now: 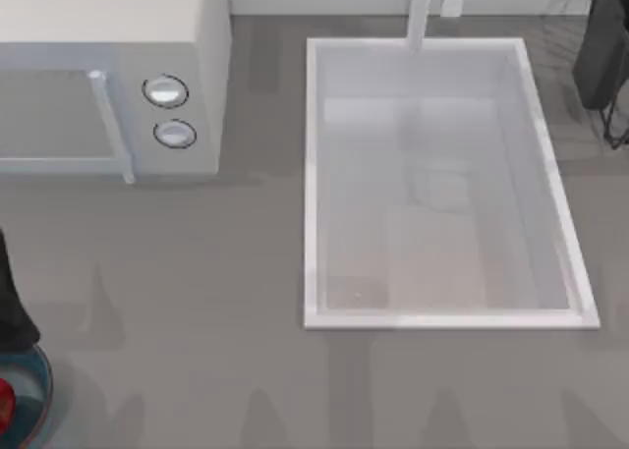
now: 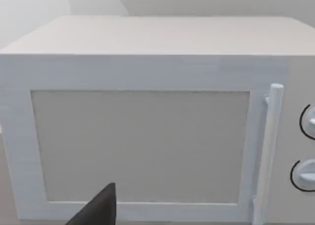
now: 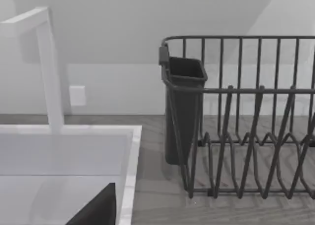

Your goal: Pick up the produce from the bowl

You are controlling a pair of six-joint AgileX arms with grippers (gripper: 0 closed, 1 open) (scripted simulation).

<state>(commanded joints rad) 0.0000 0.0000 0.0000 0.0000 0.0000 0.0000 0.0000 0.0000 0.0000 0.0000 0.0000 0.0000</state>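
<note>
grey counter [image 1: 197, 302] with white sink [image 1: 313, 174]

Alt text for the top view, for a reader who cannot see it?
A red fruit sits in a blue bowl at the table's near left corner, with the left arm above it. A white microwave stands far left, a sink centre-right.

Soft, even light; faint shadows on the counter [image 1: 197, 272], pale glare in the sink [image 1: 432, 223].

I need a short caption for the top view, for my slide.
Left arm above blue bowl holding red fruit; microwave and sink behind.
</note>
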